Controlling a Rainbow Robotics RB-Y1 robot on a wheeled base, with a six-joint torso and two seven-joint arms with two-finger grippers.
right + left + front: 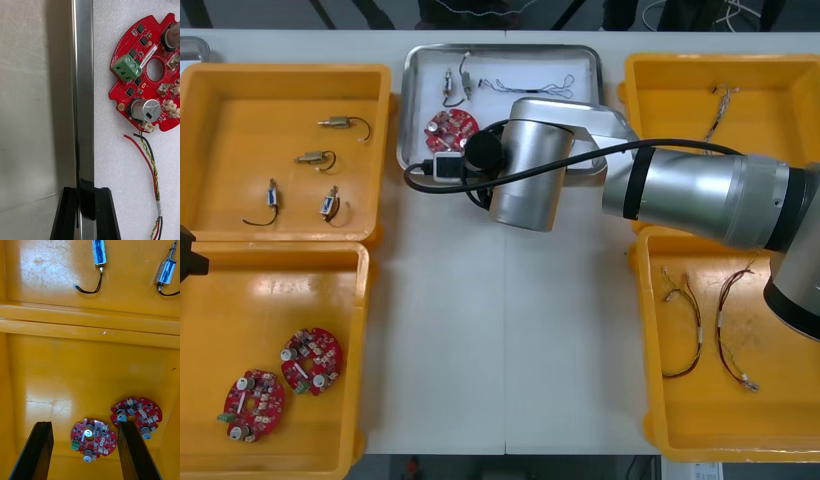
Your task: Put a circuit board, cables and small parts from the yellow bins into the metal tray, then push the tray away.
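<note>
I had the right gripper (pixel 86 189) at the near left part of the metal tray (pixel 412 60), with its arm reaching in across the table from the right. In the right wrist view its 2 black fingers (pixel 107 213) stood on either side of the tray's shiny rim and were closed on it. 1 finger was on the outside over the table and 1 was on the inside over the white lining.

Inside the tray, 1 circuit board (pixel 451 127) lay flat on the lining near the gripped rim. A red and yellow cable (pixel 150 165), twisted with a black strand, lay just beside the board on the fingers' side. Farther into the tray were small metal parts (pixel 450 88) and a thin cable (pixel 525 85) whose colour I could not tell.

The left gripper (pixel 84 423) hung over the near left bin (pixel 280 255). Its jaws were wide apart with nothing between them, and 2 spare boards (pixel 93 437) lay on the bin floor below. The far left bin (pixel 290 72) held 4 wired metal parts (pixel 310 157). The far right bin (pixel 710 62) held 1 loose cable (pixel 720 105), and the near right bin (pixel 650 300) held 2 looped cables (pixel 685 320).
</note>
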